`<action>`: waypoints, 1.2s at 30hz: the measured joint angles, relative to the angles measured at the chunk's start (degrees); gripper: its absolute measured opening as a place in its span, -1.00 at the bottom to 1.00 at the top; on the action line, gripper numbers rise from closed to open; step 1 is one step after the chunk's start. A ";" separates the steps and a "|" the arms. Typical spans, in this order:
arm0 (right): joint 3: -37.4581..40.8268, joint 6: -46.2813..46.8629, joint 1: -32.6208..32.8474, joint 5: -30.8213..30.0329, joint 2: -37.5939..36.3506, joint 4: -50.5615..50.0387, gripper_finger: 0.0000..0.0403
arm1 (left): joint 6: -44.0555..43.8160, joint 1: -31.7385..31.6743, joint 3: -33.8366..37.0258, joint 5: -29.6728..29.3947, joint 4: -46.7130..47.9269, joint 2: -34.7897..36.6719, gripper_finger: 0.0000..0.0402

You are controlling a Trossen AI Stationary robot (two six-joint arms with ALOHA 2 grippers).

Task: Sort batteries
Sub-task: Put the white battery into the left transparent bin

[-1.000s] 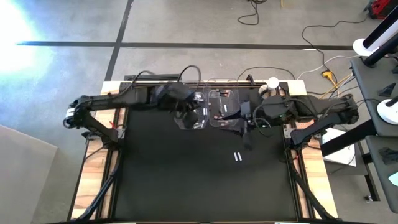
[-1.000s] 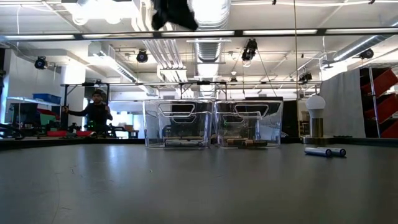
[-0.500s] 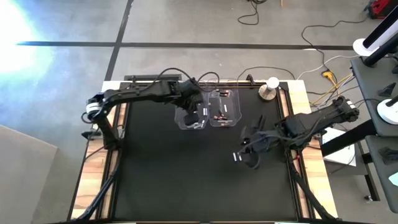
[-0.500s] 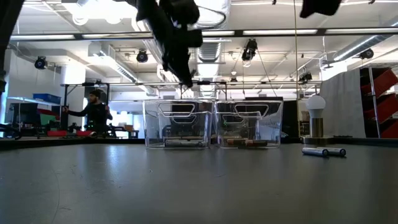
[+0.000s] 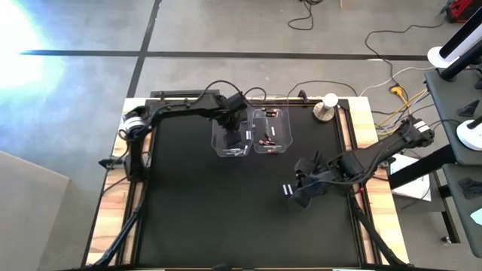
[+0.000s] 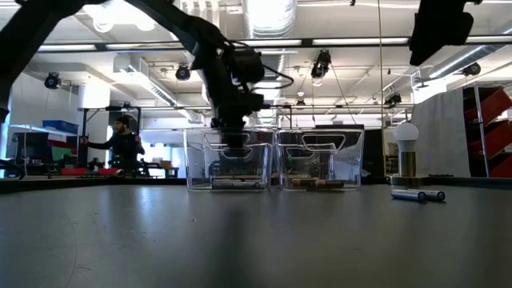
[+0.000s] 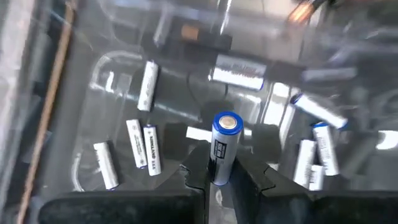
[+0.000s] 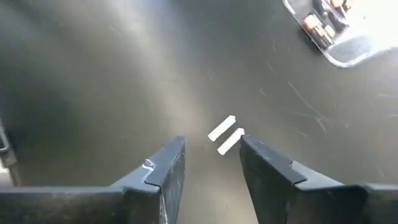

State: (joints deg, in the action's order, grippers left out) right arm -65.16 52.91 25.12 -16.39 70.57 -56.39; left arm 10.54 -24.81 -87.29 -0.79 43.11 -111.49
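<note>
My left gripper (image 5: pixel 233 134) (image 7: pixel 222 169) hangs over the left clear bin (image 5: pixel 220 147) (image 6: pixel 227 159), shut on one silvery-white battery (image 7: pixel 224 138) with a blue band. More silvery-white batteries (image 7: pixel 143 147) lie on that bin's floor. The right clear bin (image 5: pixel 283 141) holds dark batteries with reddish ends (image 5: pixel 266 141) (image 8: pixel 320 31). Two silvery-white batteries (image 5: pixel 287 189) (image 6: pixel 418 194) (image 8: pixel 225 134) lie side by side on the mat. My right gripper (image 5: pixel 300 193) (image 8: pixel 211 143) hovers open above them, touching nothing. My left gripper pinches the silvery-white battery between its two fingers by the end away from the blue band (image 7: pixel 217 167). The fingers come from above, pointing down into the bin, and the battery stands across them. Its blue-banded end (image 7: pixel 227 121) sticks out from between the fingers, clear of the batteries below.
A round silver-and-white knob object (image 5: pixel 328 105) (image 6: pixel 406 148) stands near the table's far right corner. The black mat (image 5: pixel 196 211) stretches in front of the bins. Cables run along the far edge (image 5: pixel 301 94). A person (image 6: pixel 124 144) stands in the room behind.
My left gripper has come down from high above to the top of the left bin, still holding its battery. My right gripper has moved from beside the right bin toward the near edge and now stands over the two batteries on the mat.
</note>
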 joint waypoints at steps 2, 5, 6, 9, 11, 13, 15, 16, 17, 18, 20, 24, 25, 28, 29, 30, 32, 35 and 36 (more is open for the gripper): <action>1.37 0.56 0.00 -0.04 0.00 0.66 -0.31 | 0.70 -0.20 0.00 -0.02 0.01 -1.70 -0.90; 2.91 1.76 0.01 0.00 0.00 3.01 -0.35 | 0.99 -0.29 -0.02 0.05 -0.40 -4.02 -0.90; 3.24 1.98 0.00 0.00 0.00 3.77 -0.36 | 0.99 -0.31 -0.02 0.04 -0.47 -4.95 -0.90; 3.60 2.07 0.00 0.03 0.04 6.00 -0.39 | 0.91 -0.36 -0.02 0.04 -0.40 -7.27 -0.90; 3.60 2.05 0.00 0.03 0.04 7.23 -0.40 | 0.83 -0.36 -0.02 0.02 -0.37 -8.21 -0.90; 3.36 2.06 0.00 0.04 0.04 7.87 -0.42 | 0.73 -0.40 -0.02 0.02 -0.40 -8.89 -0.90; 2.94 2.16 0.00 0.03 0.04 7.88 -0.43 | 0.25 -0.53 -0.02 0.02 -0.47 -9.22 -0.90; 2.77 2.18 0.00 0.03 0.02 7.92 -0.44 | -0.06 -0.58 -0.02 0.02 -0.51 -9.32 -0.90; 2.69 2.18 0.00 0.03 0.02 7.96 -0.44 | -0.24 -0.65 -0.02 0.02 -0.57 -9.35 -0.90; 2.68 2.22 0.00 0.03 0.02 7.99 -0.45 | -0.42 -0.71 -0.02 0.02 -0.64 -9.37 -0.90; 2.68 2.66 0.00 0.00 0.01 8.08 -0.46 | -0.52 -0.82 -0.02 0.06 -0.74 -9.39 -0.90; 2.68 2.66 0.00 -0.08 0.02 9.03 -0.47 | -0.54 -0.91 -0.02 0.04 -1.02 -9.39 -0.90; 2.68 2.66 0.00 -0.09 0.02 9.13 -0.46 | -0.54 -0.91 -0.02 0.02 -1.04 -9.39 -0.90; 2.68 2.66 0.02 -0.11 0.02 9.24 -0.43 | -0.54 -0.91 -0.02 0.02 -1.12 -9.39 -0.89; 2.68 2.66 0.02 -0.11 0.02 9.21 -0.41 | -0.54 -0.91 -0.02 0.02 -1.22 -9.39 -0.87; 2.68 2.66 0.07 -0.11 0.02 9.24 -0.40 | -0.54 -0.91 0.00 0.02 -1.24 -9.41 -0.85; 2.68 2.88 0.13 -0.11 0.02 9.23 -0.38 | -0.54 -0.91 0.00 0.00 -1.30 -9.41 -0.80; 2.68 4.33 0.13 -0.11 0.02 9.23 -0.36 | -0.54 -0.93 0.00 -0.03 -1.31 -9.41 -0.77; 2.68 4.55 0.13 -0.11 0.01 9.23 -0.36 | -0.54 -0.93 0.00 -0.03 -1.33 -9.41 -0.78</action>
State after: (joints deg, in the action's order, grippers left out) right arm -62.48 57.47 25.26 -16.49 70.58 -47.16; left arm 10.00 -25.74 -87.29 -0.82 41.78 -120.90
